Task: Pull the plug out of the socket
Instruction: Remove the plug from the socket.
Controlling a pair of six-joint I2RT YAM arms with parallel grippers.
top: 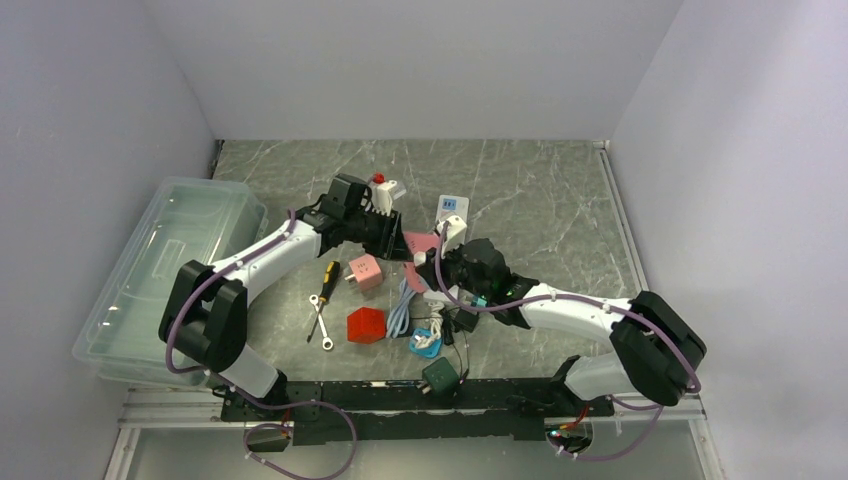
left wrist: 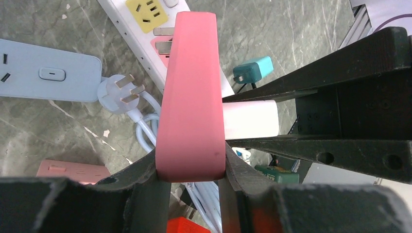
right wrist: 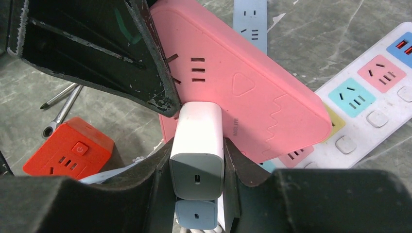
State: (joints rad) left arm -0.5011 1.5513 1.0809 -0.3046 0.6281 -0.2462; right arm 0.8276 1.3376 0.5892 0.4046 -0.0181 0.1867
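The socket is a pink power strip (left wrist: 192, 97) held up on edge above the table, and my left gripper (left wrist: 192, 165) is shut on its lower end. A white plug (right wrist: 197, 145), a boxy charger, sits plugged into the strip's flat face (right wrist: 252, 97). My right gripper (right wrist: 197, 160) is shut on the plug, one finger pressed against each side. In the top view both grippers meet at the table's middle, left gripper (top: 395, 232) and right gripper (top: 447, 262), with the pink strip (top: 418, 243) between them.
A white strip with coloured outlets (right wrist: 369, 97) and a pale blue strip (left wrist: 48, 73) lie under the grippers. A red cube socket (top: 366, 325), a pink cube (top: 365, 270), a wrench (top: 320, 322), cables and a green adapter (top: 440, 377) lie nearer. A clear bin (top: 170, 270) stands left.
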